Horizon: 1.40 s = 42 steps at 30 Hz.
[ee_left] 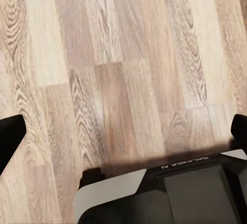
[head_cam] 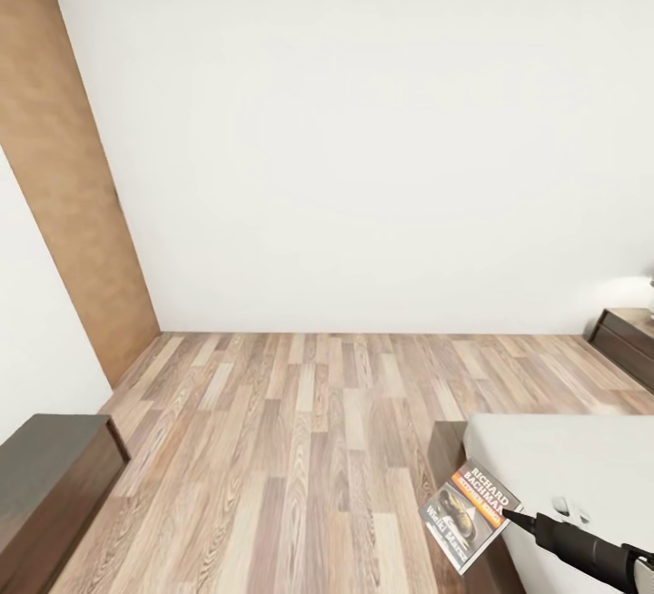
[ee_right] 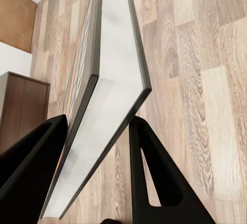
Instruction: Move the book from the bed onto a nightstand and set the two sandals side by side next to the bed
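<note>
Book (ee_right: 110,88) sits clamped between right tool's (ee_right: 98,131) fingers, beside the bed (head_cam: 581,467).

Dark wood cabinet (head_cam: 50,485) at left – lamp (head_cam: 636,290) far right by wall

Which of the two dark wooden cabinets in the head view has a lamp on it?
The far nightstand at the right edge, beyond the bed; a lamp glows above it. The near-left cabinet shows none.

White wall (head_cam: 363,122), wood-plank floor (head_cam: 300,430)
</note>
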Tool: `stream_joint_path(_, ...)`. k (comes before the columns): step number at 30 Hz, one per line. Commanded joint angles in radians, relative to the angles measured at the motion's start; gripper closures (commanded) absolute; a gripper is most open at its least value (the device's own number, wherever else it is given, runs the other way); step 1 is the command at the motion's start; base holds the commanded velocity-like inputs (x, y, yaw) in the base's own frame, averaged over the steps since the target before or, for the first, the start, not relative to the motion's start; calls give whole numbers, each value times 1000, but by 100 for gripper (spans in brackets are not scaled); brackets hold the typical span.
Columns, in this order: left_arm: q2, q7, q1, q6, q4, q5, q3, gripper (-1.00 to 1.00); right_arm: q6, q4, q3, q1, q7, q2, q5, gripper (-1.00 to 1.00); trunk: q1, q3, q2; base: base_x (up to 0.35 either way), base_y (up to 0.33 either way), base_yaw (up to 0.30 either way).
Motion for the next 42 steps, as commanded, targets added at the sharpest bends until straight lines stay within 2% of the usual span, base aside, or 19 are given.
stream_joint_path(1, 0, 2, -1, -5, 1, -6, -4, -100, 10, 2, 1, -2, 5, 1, -11, 100, 1, -2, -2, 272, 0, -11)
stream_joint_path(42, 2, 2, -1, -5, 1, -4, -3, -100, 10, 2, 0, -2, 5, 1, -11, 100, 1, -2, -2, 287, 0, 0)
